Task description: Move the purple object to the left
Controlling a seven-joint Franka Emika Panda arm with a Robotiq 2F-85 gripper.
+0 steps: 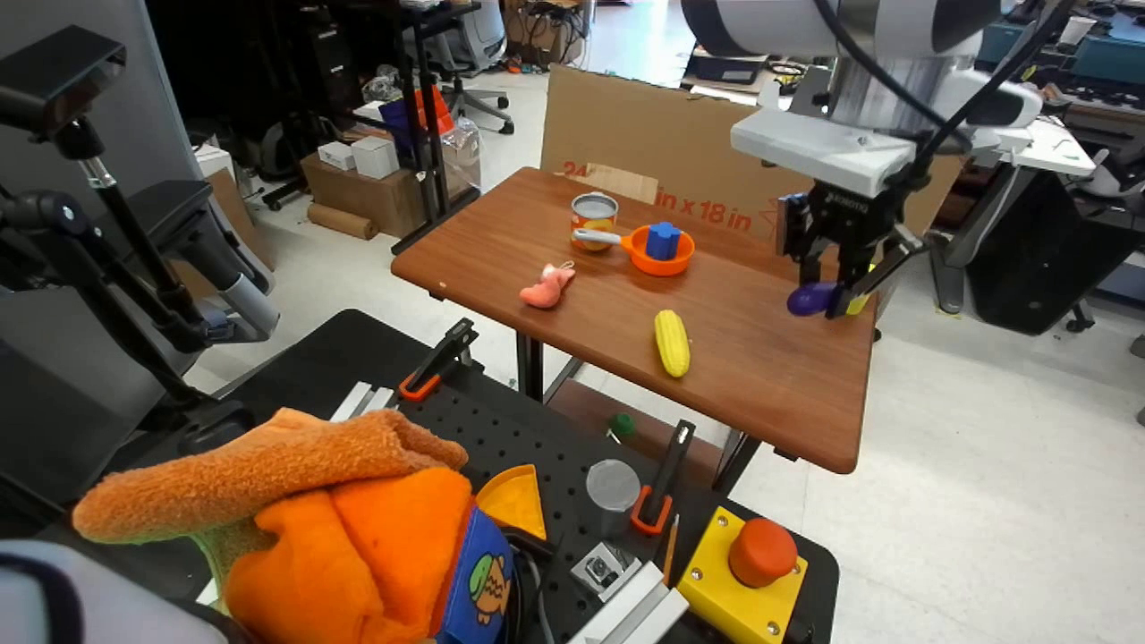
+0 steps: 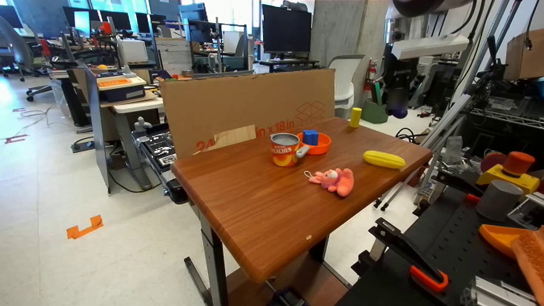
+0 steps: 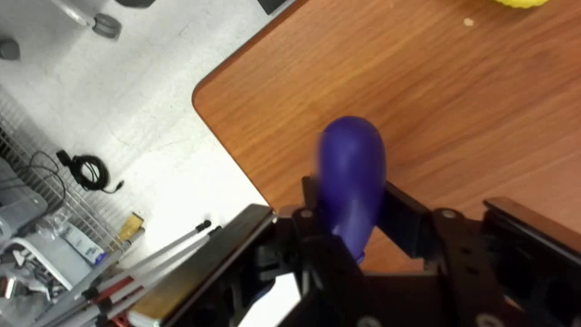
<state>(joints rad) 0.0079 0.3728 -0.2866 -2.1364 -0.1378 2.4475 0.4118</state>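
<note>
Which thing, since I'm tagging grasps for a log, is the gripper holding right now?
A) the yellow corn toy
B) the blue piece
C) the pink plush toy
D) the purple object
D, since the wrist view shows the purple object pinched in the gripper, its rounded end sticking out over the table.

Seen over the table (image 3: pixel 454 113) in the wrist view, the purple object (image 3: pixel 352 159) has a blurred edge; the gripper (image 3: pixel 352 204) hides part of its narrow end. The top edge cuts the corn (image 3: pixel 522 2) on the table and, in both exterior views, the arm (image 1: pixel 805 27) above the table.
</note>
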